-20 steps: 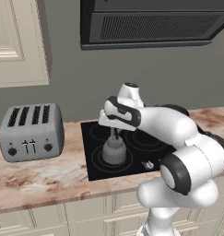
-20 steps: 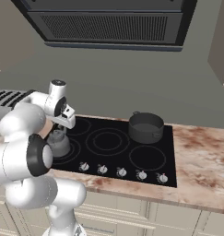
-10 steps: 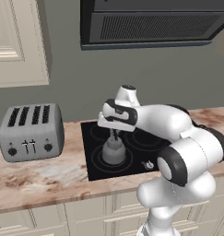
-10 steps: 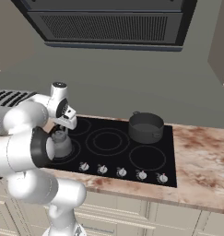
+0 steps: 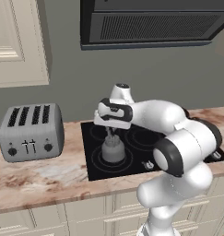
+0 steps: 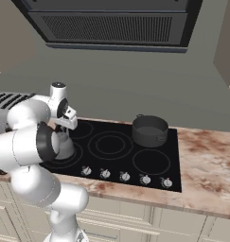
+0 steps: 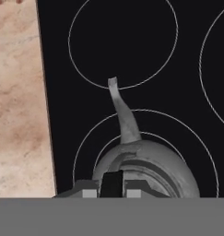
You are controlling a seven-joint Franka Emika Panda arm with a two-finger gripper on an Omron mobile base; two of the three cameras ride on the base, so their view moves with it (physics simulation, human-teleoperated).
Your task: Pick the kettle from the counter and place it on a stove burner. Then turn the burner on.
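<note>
Kettle (image 5: 113, 150) on stove burner (image 7: 145, 152) (as before), fingers (image 7: 112, 183) still clamped on its handle — arm barely shifted

In the hand view the lower part of the kettle (image 7: 145, 168) is cut off at the bottom, and its handle is visible between the fingers (image 7: 112, 183). In the right base view the arm covers the left part of the kettle. The toaster (image 6: 7, 101) is cut by the left edge there.
</note>
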